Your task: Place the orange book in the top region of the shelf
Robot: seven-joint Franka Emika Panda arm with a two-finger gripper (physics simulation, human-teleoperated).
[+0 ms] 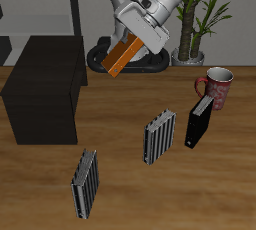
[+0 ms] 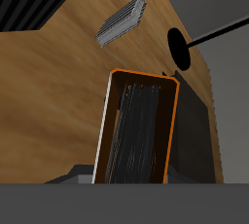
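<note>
Desk (image 1: 120, 189): brown wood-grain top, flat, carries all the things.
Room: grey wall behind; a pale grey open-frame rack (image 1: 40, 9) stands at the back, a potted plant (image 1: 200, 19) with long green leaves also at the back.
Shelf (image 1: 45, 99): big matte black box w/ flat top, standing on the desk; nothing lies on its top.
Orange book (image 1: 120, 58): thin, rectangular, orange covers; held in the air, tilted, above the desk and just beside the shelf's far upper corner, not touching it. In the wrist view the orange book (image 2: 136, 130) shows an orange rim around dark page edges, close under the camera.
Gripper (image 1: 133, 40): white-grey arm bent down from the back, wrist turned at an angle; the fingers are closed on the upper end of the orange book.
Grey striped books: two, ribbed grey-black, both upright; one (image 1: 159, 138) near the desk's middle, the other (image 1: 86, 182) nearer the front edge. Wrist view catches both of them (image 2: 122, 21).
Black book (image 1: 199, 123): thin, plain black, upright, just beside the mug.
Mug (image 1: 217, 87): dark red w/ pale pattern, handle visible, round.
</note>
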